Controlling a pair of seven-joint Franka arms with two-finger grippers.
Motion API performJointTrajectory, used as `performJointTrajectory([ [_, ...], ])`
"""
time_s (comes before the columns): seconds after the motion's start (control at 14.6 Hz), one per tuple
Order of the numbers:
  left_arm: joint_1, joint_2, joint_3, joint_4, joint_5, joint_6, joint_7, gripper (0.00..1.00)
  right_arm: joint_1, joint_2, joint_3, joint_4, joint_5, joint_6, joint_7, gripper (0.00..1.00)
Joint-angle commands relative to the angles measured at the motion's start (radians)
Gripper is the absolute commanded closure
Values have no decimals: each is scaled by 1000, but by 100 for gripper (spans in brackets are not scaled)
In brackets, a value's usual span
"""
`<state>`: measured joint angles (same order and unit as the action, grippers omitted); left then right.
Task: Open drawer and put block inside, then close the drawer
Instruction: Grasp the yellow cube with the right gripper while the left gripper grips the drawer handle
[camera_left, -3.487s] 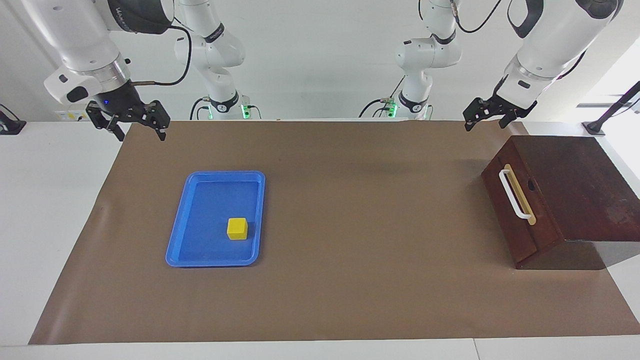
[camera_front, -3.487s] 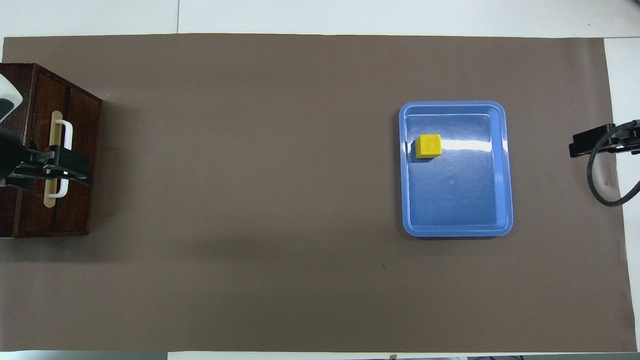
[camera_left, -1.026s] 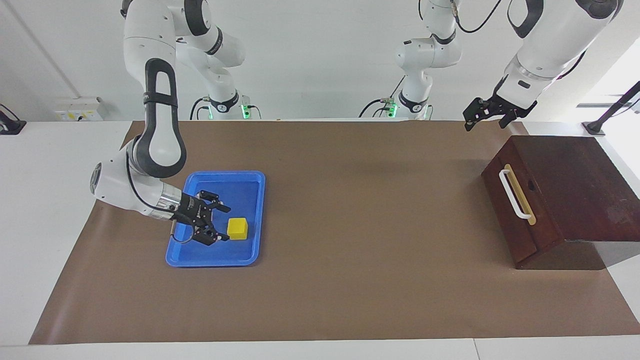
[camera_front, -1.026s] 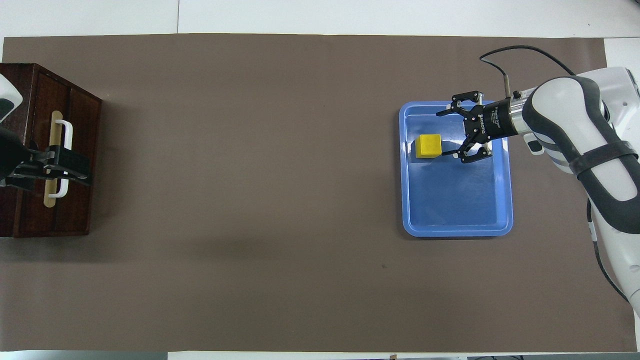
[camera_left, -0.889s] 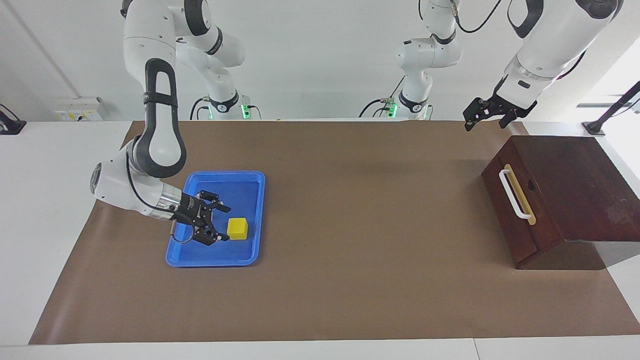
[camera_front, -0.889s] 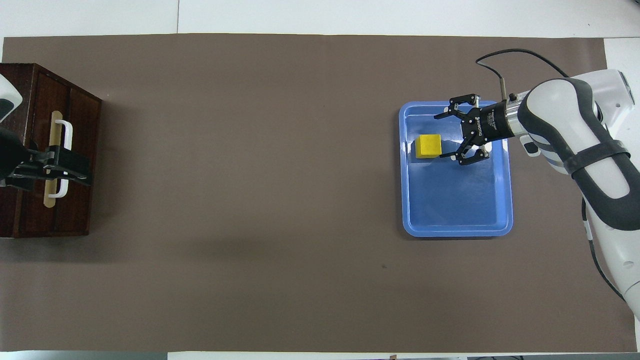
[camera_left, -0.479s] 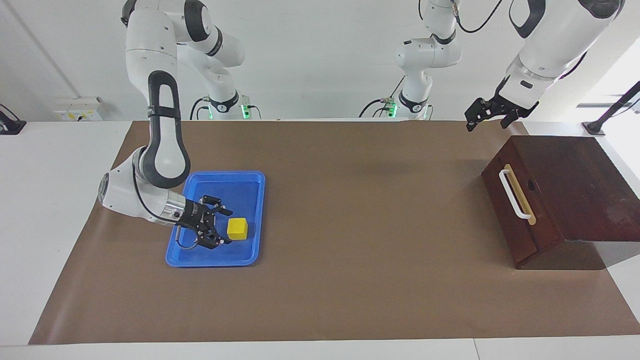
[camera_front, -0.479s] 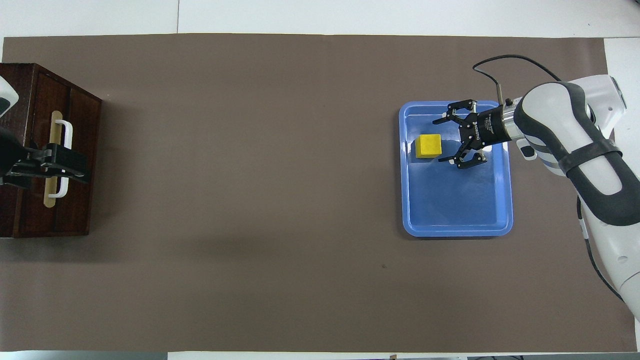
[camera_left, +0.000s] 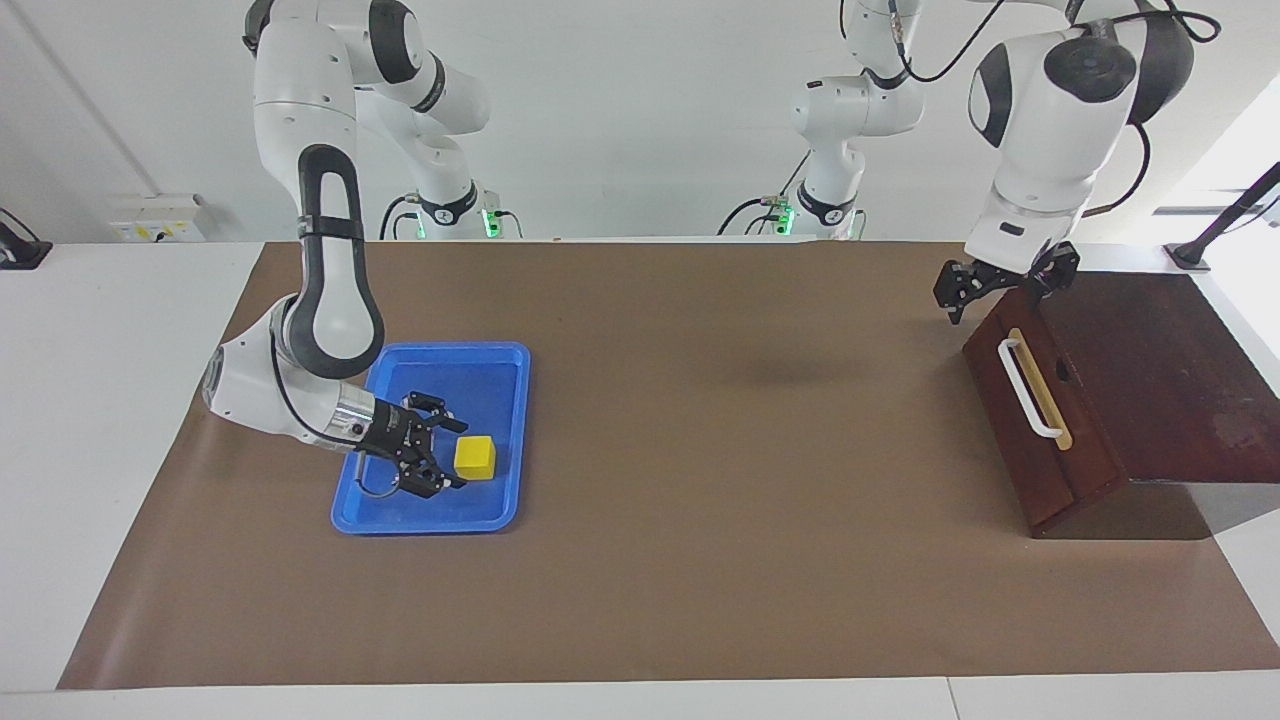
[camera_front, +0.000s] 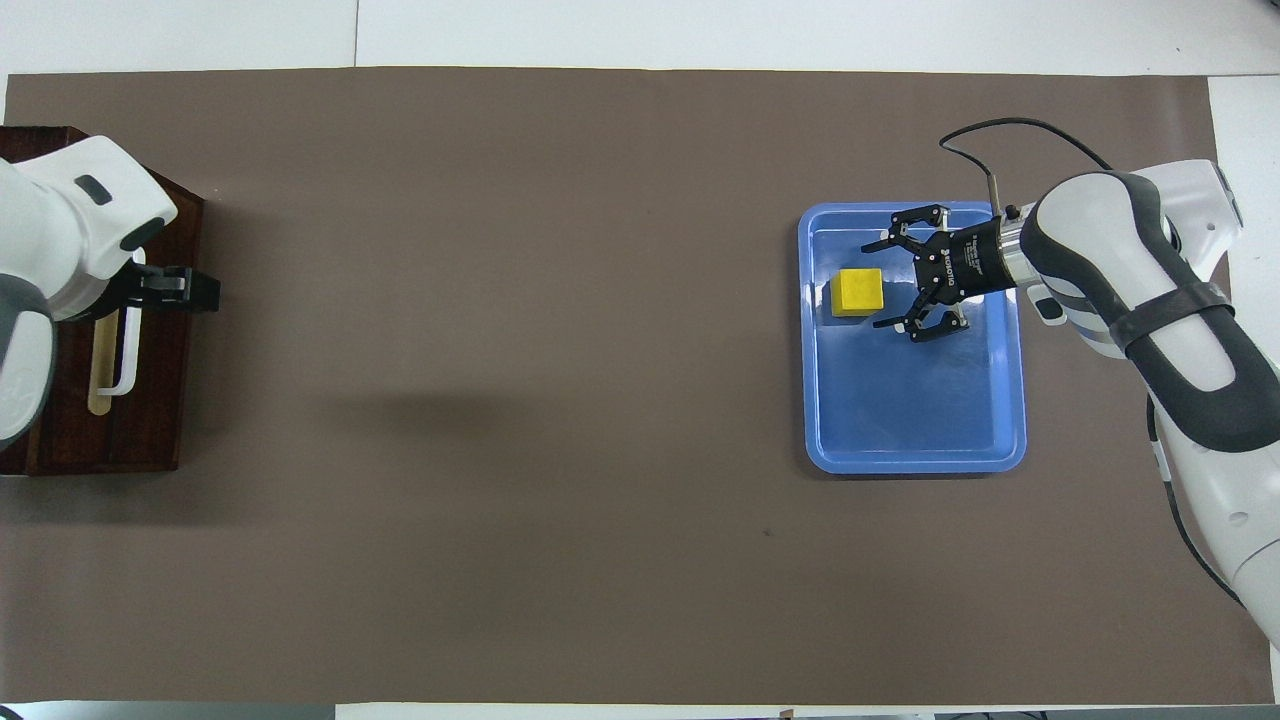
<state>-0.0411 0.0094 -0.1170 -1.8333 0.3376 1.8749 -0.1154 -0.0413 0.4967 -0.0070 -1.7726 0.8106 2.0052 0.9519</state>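
- The small bright yellow cube block (camera_left: 475, 457) (camera_front: 858, 292) is seen resting inside the flat blue plastic tray (camera_left: 364, 504) (camera_front: 912, 440), toward the right arm's end.
- The right gripper (camera_left: 436, 458) (camera_front: 897, 282) is held low and tilted in the tray, fingers spread wide beside the block, nothing gripped.
- The dark reddish-brown wooden drawer (camera_left: 1040, 420) (camera_front: 160, 400) is observed closed.
- The left gripper (camera_left: 998, 285) (camera_front: 190, 290) is held above the box's edge near the white bar handle (camera_left: 1028, 390) (camera_front: 125, 355), fingers parted and empty.
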Motion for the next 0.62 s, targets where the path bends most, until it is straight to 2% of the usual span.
performJointTrajectory([
  [0.0, -8, 79, 10, -29, 131, 114, 3, 0, 0, -17, 2, -27, 39, 21, -35, 0],
  [0.14, 7, 115, 14, -55, 164, 199, 2, 0, 1, -17, 4, -27, 47, 21, -35, 4],
  [0.21, 32, 132, 14, -58, 190, 240, 5, 0, 1, -17, 2, -28, 47, 21, -35, 11],
  [0.27, 49, 138, 14, -70, 211, 268, 6, 0, 1, -17, 2, -28, 47, 21, -35, 25],
  [0.48, 56, 165, 14, -95, 284, 325, 5, 0, 1, -17, 2, -27, 47, 23, -36, 91],
  [0.55, 66, 171, 14, -95, 284, 331, 2, 0, 1, -17, 2, -27, 47, 23, -35, 100],
])
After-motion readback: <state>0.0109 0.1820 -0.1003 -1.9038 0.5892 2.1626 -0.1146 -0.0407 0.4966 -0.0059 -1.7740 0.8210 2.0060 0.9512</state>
